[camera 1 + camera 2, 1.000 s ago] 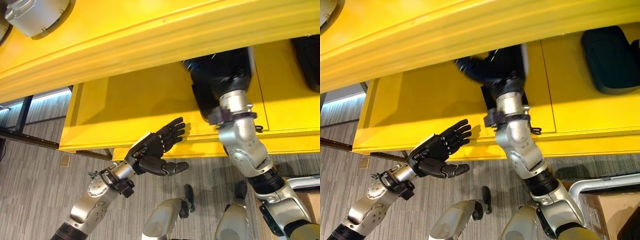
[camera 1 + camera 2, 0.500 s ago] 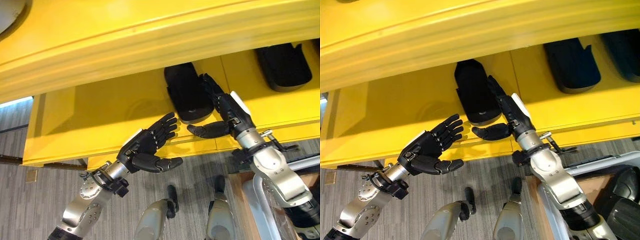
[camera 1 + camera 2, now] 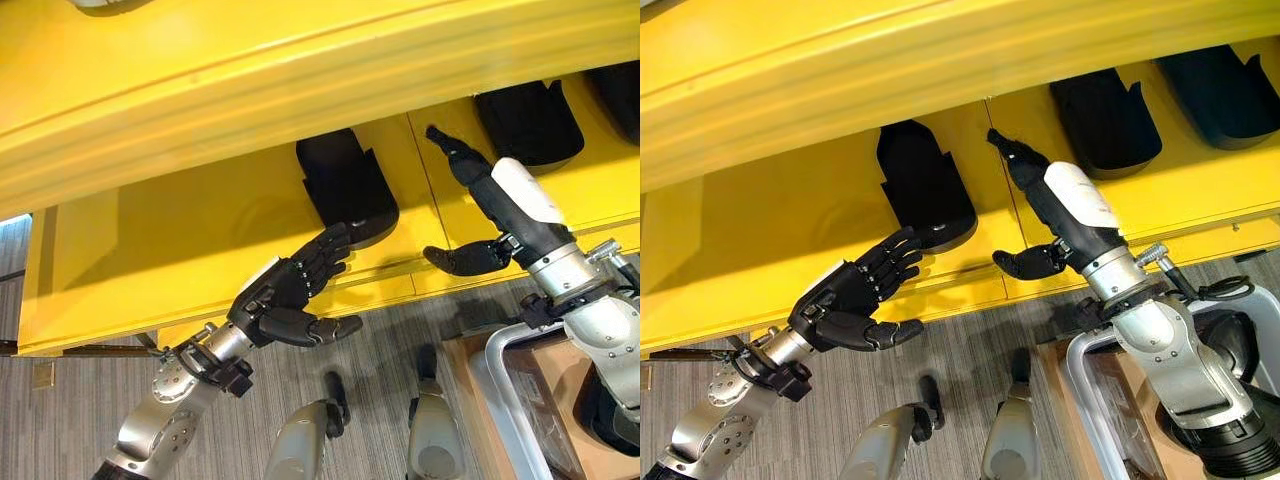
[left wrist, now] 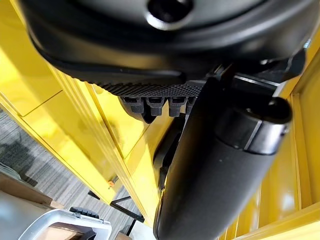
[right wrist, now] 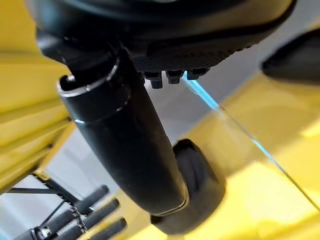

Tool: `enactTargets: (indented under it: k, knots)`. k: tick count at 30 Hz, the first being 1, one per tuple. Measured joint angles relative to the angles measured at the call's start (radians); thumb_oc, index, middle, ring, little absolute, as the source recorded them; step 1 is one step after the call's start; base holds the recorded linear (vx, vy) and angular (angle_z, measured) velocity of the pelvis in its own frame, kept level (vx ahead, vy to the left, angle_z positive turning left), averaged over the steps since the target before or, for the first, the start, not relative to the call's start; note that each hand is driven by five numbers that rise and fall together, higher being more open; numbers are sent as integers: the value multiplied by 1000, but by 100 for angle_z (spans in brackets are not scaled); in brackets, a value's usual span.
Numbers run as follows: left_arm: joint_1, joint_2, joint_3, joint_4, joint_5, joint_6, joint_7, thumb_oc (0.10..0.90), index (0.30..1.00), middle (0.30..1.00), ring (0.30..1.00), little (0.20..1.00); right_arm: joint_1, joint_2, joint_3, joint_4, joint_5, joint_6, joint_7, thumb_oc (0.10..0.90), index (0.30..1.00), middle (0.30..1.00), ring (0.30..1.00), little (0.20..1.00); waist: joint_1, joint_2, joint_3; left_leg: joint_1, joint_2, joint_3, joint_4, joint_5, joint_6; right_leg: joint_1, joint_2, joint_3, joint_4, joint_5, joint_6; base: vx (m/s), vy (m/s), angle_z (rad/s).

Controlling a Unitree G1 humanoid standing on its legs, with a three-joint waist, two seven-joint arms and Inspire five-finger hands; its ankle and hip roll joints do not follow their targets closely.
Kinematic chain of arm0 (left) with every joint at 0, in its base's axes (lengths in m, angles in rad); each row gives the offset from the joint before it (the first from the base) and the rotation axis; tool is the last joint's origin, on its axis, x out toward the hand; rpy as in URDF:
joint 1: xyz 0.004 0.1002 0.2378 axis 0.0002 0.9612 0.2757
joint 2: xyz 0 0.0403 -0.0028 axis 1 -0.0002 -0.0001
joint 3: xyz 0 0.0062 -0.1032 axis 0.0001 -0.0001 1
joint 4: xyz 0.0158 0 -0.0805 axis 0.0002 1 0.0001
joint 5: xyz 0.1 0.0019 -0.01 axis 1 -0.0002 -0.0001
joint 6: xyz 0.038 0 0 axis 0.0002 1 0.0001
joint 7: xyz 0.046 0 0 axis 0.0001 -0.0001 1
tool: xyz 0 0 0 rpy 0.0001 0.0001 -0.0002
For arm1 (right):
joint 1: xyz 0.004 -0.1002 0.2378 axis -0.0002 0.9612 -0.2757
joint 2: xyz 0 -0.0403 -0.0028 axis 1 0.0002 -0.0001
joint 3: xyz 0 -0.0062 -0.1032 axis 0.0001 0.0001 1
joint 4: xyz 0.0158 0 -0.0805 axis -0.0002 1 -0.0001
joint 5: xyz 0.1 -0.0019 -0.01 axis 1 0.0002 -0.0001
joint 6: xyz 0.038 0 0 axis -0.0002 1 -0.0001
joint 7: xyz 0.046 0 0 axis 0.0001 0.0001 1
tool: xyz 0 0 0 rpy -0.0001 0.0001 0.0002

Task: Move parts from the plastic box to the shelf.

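Observation:
A black moulded part (image 3: 346,189) lies on the yellow shelf (image 3: 190,250), under the shelf's upper board. My right hand (image 3: 1072,205) is open just to the right of that part, fingers straight and pointing into the shelf, holding nothing. Two more black parts (image 3: 1105,120) (image 3: 1223,88) lie further right on the same shelf. My left hand (image 3: 291,294) is open and empty at the shelf's front edge, below and left of the first part. The plastic box (image 3: 503,372) shows at the lower right, under my right arm.
The yellow upper board (image 3: 940,70) overhangs the shelf opening and runs across the whole view. Grey carpet (image 3: 70,420) lies below the shelf. A brown cardboard surface (image 3: 565,375) sits in the box area at the lower right.
My right hand carried a black part into the shelf, let go of it, and has now drawn away to the right. The camera has shifted. The left hand has stayed open.

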Motion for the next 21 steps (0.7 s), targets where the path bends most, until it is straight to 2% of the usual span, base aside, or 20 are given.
enactTargets:
  k: [4, 11, 14, 21]
  knots:
    - [-4, 2, 0, -1, -2, 1, 0, 900, 1000, 1000, 1000, 1000, -82, 3, 73, 1, -80, -30, -25, 900, 1000, 1000, 1000, 1000, 16, 2, 1, 0, -2, -1, -2, 1, 0, 0, -1, -1, 0, 6, 7, 0, 0, 0]
    - [-37, 2, -2, 0, -37, 7, -11, 900, 1000, 1000, 1000, 1000, -170, 30, 164, 42, -138, -30, -53, 900, 1000, 1000, 1000, 1000, 37, 25, 12, 1, -13, -11, -16, 10, 3, 3, -11, -13, 0, 6, 7, -7, 16, 6]
    - [-45, 2, -8, -1, -37, 9, -22, 900, 1000, 1000, 1000, 1000, -205, 49, 197, 126, -155, -15, -64, 900, 1000, 1000, 1000, 1000, 44, 28, 12, 3, -17, -17, -27, 18, 2, 3, -14, -17, 0, 5, 7, -2, 11, 5]
    - [-46, 2, -11, 0, -37, 15, -25, 900, 1000, 1000, 1000, 1000, -229, 52, 244, 206, -195, 19, -64, 900, 1000, 1000, 1000, 1000, 55, 62, 26, 6, -22, -29, -52, 36, 1, 3, -17, -30, 0, 5, 5, -7, 22, 5]
